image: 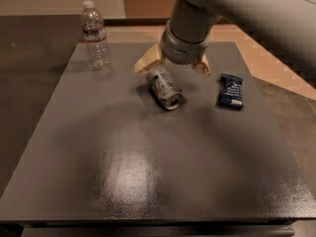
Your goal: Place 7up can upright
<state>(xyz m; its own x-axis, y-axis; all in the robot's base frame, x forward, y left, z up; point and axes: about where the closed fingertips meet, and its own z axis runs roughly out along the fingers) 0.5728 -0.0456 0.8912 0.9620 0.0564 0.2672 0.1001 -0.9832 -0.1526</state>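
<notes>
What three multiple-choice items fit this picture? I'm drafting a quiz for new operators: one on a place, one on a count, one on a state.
1. Where does the blue snack packet lie relative to the 7up can?
A) on the picture's left
B) on the picture's right
C) on top of it
2. How many things rest on the table?
A) two
B) three
C) five
3. How is the can?
A) upright
B) on its side
C) lifted

Key:
1 B: the packet lies right of the can, apart from it.
2 B: can, packet and water bottle.
3 B: its shiny end faces the camera, with the open gripper over its far end.
</notes>
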